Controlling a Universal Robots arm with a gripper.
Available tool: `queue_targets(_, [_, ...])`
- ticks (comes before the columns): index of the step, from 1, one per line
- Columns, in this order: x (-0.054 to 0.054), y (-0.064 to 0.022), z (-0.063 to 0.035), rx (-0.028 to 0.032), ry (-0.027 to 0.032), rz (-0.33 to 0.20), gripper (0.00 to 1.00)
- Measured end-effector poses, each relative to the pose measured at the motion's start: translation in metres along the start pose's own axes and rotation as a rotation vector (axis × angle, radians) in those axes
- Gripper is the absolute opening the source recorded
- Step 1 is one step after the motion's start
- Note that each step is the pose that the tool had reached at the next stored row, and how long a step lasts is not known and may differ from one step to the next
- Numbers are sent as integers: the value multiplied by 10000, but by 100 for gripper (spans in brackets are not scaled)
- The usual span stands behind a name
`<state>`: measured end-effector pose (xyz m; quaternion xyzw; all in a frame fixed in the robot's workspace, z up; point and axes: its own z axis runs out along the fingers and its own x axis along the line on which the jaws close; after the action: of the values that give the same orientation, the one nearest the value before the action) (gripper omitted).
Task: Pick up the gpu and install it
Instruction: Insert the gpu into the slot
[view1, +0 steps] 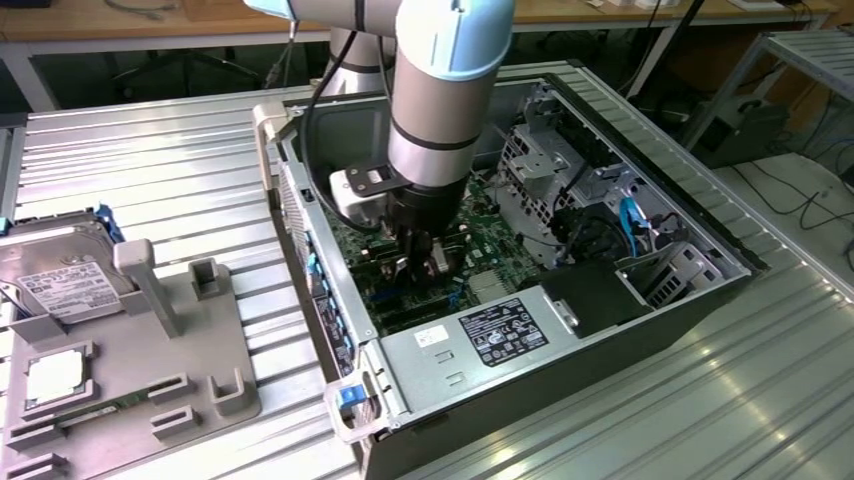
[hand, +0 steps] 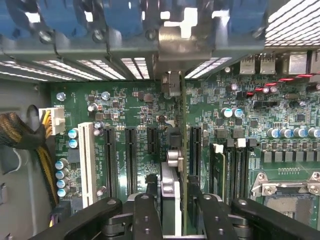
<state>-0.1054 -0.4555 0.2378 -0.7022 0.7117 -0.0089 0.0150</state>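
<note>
The robot arm reaches down into the open computer case (view1: 694, 300), which lies on its side on the metal table (view1: 160, 160). The gripper (view1: 420, 262) is low over the green motherboard (view1: 514, 255).

In the wrist view, the gpu (hand: 172, 200) stands on its thin edge right between the two black fingers (hand: 145, 215). We see it from above, so it looks like a narrow strip (green board on one side, pale edge on the other). Its long side runs straight away from the gripper toward the silver end bracket (hand: 186, 42) at the back wall of the case, in line with the long black slots (hand: 131, 155) on the board. The card sits down at the board, in the row of slots, directly under the gripper.

The fingers stand a little apart, one on each side of the card. I cannot tell if they are squeezing it or not.

Over on the exterior view's left, a grey tray (view1: 200, 400) holds the silver hard drive (view1: 60, 275) and a small square chip (view1: 56, 375).
</note>
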Motion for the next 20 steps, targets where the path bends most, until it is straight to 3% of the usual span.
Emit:
queue_targets(3, [-1,-3,-95,3,1,0,36])
queue_targets(5, [-2,-9,-267,25,2,0,36])
queue_targets(10, [-5,-17,-490,49,1,0,36])
queue_targets(14, [-5,-17,-501,53,1,0,34])
queue_targets(16, [-5,-17,-502,52,2,0,21])
queue_targets(20, [-5,-17,-502,52,1,0,11])
